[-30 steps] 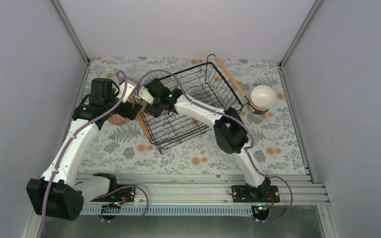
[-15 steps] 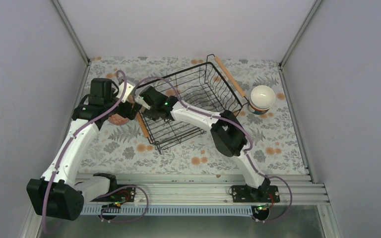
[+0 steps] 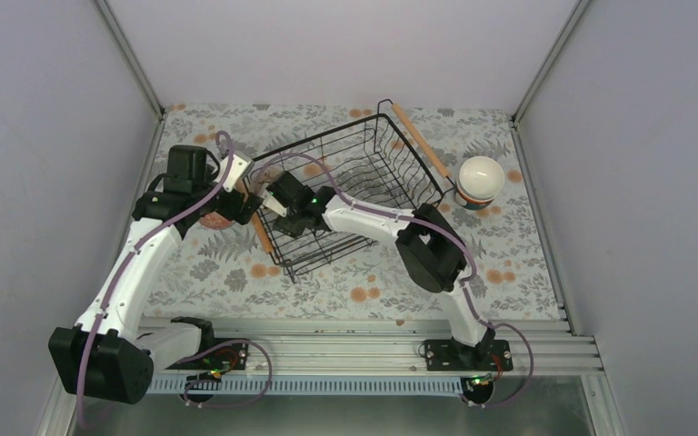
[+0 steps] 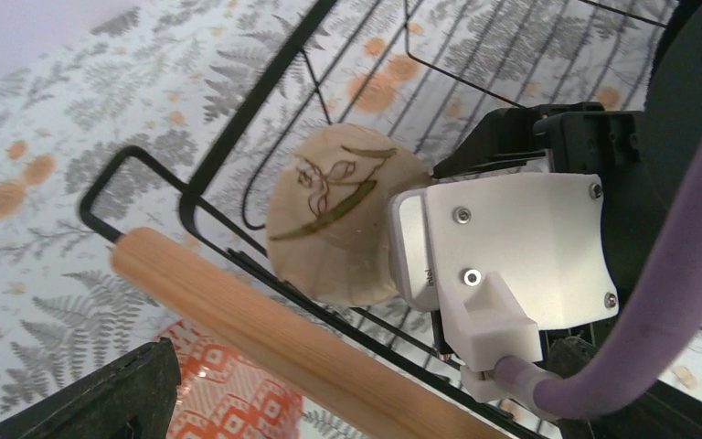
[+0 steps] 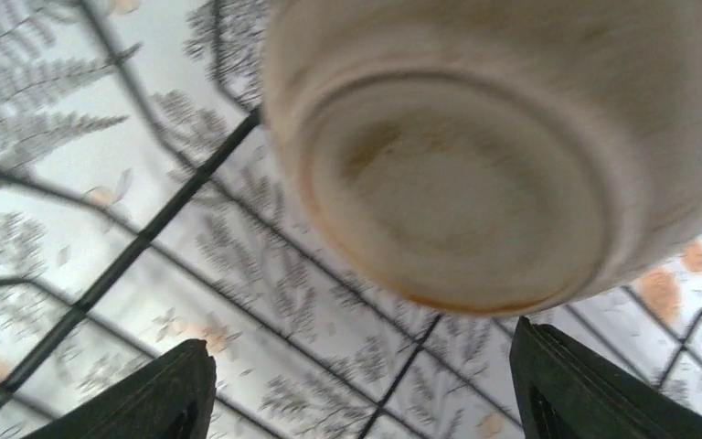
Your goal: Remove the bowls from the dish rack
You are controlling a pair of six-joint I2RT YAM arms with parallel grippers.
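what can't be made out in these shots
- Right wrist view: beige bowl blurred, cut off at the top edge; right gripper contact unclear.
- Top view: that gripper hides the beige bowl; the left arm covers most of the orange bowl.
- Top view: the white bowl hides most of what sits under it.

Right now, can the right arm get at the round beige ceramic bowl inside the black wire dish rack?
Probably yes: the right hand sits inside the rack, open fingers just short of the bowl, nothing in between.

Soft, even, bright light; faint shadows; beige bowl (image 5: 475, 155) blurry in right wrist view.
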